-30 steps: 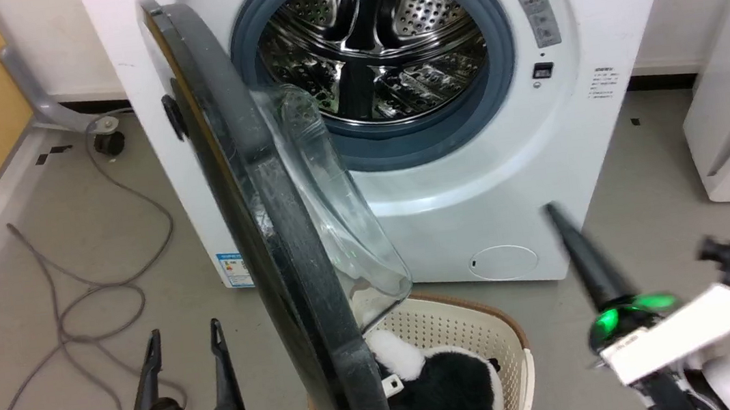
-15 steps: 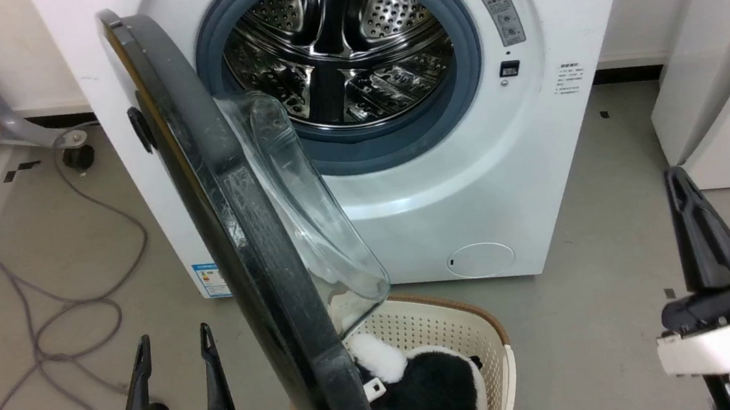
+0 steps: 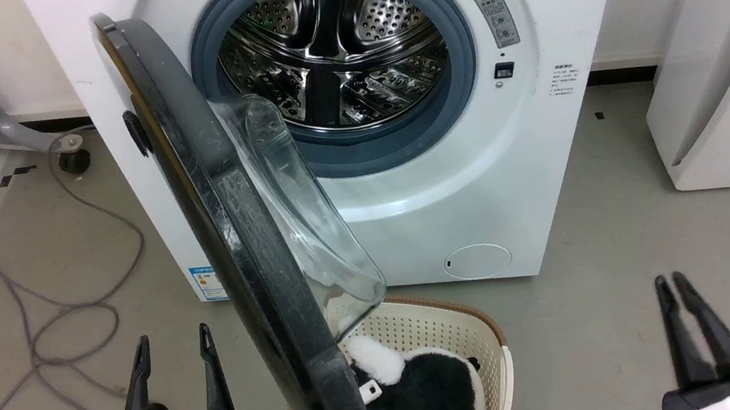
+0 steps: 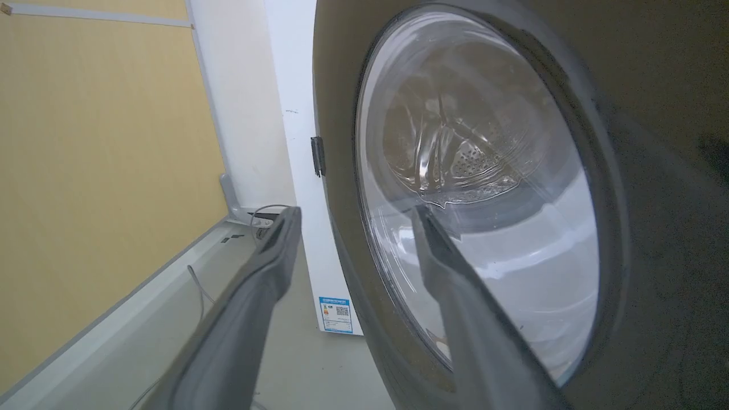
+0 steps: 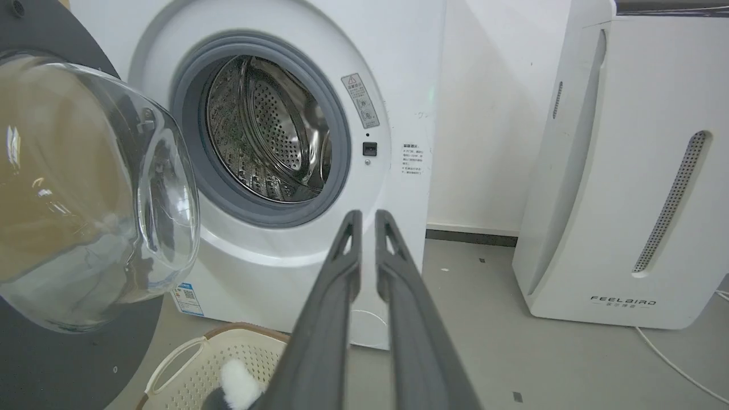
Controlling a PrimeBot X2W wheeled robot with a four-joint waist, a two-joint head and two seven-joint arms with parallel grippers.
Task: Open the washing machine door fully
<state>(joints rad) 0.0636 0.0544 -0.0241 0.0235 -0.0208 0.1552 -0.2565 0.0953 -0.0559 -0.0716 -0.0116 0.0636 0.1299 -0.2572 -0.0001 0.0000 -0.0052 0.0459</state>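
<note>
The right claw [image 3: 671, 281] has dropped back to the near right, its dark fingers drawn almost together on nothing. The left claw [image 3: 172, 336] hangs near left, fingers spread and empty. Between them a cream perforated basket [image 3: 448, 329] holds a black-and-white plush toy [image 3: 427, 390]. Over it the washing machine door [image 3: 231, 234], glossy black, stands edge-on, running near to far from its left-side hinge, its clear glass bowl bulging right. Beyond, the white washing machine [image 3: 472, 179] shows a grey rubber seal [image 3: 465, 49] and a perforated steel drum [image 3: 335, 64].
</note>
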